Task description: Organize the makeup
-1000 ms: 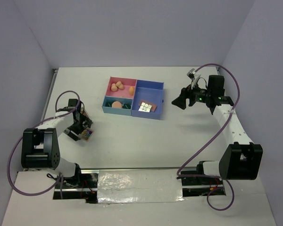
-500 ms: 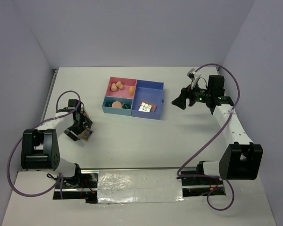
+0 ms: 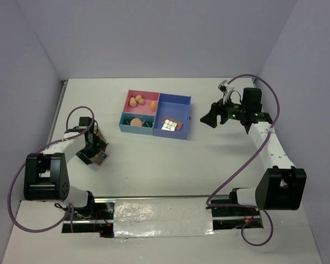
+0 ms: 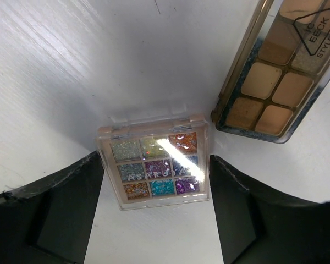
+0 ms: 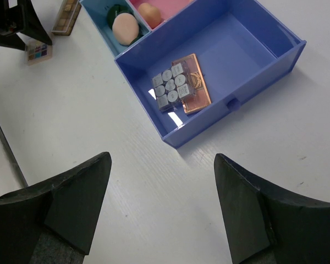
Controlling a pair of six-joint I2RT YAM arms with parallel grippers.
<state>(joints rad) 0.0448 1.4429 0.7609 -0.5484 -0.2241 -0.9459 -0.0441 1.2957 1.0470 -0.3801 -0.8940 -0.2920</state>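
Left fingers (image 4: 60,214) slightly leftward, astride wrist-view glitter palette (image 4: 154,168)

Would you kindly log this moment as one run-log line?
left pincer: astride glitter palette, grip unclear | right pincer: open, empty | tan palette: on table

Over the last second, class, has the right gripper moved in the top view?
No. The right gripper hangs at the same spot, open, with the same gap to the right of the blue tray compartment.

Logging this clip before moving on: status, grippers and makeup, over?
Left gripper straddling glitter palette on table, likely gripped. Right gripper open, hovering beside tray. Nude palette close by, may crowd grasp.
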